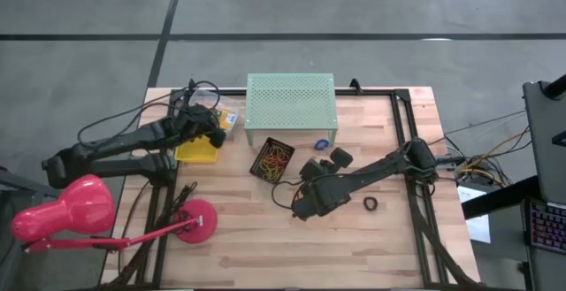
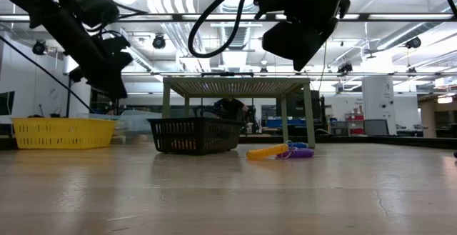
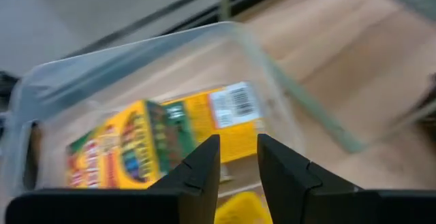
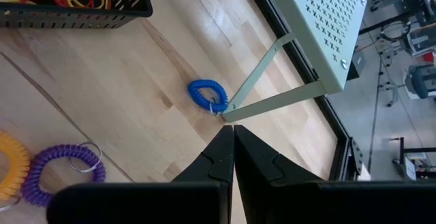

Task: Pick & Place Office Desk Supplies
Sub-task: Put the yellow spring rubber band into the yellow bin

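High view: left gripper [image 1: 215, 132] sits over the yellow basket [image 1: 196, 153] and a clear plastic tray [image 1: 228, 118] beside the mint-green perforated metal stand [image 1: 291, 107]; right gripper [image 1: 305, 207] hovers mid-table near the black mesh basket of rubber bands [image 1: 271, 159]. Low view: yellow and purple coil bands [image 2: 280, 151] lie beside the stand leg; both arms cut off above. Left wrist view: fingers [image 3: 203, 169] partly apart, nothing between, above a blurred yellow-orange printed box [image 3: 163, 135] in the tray. Right wrist view: fingers [image 4: 216, 157] pressed together, empty; blue coil band [image 4: 208, 94] touches the stand foot.
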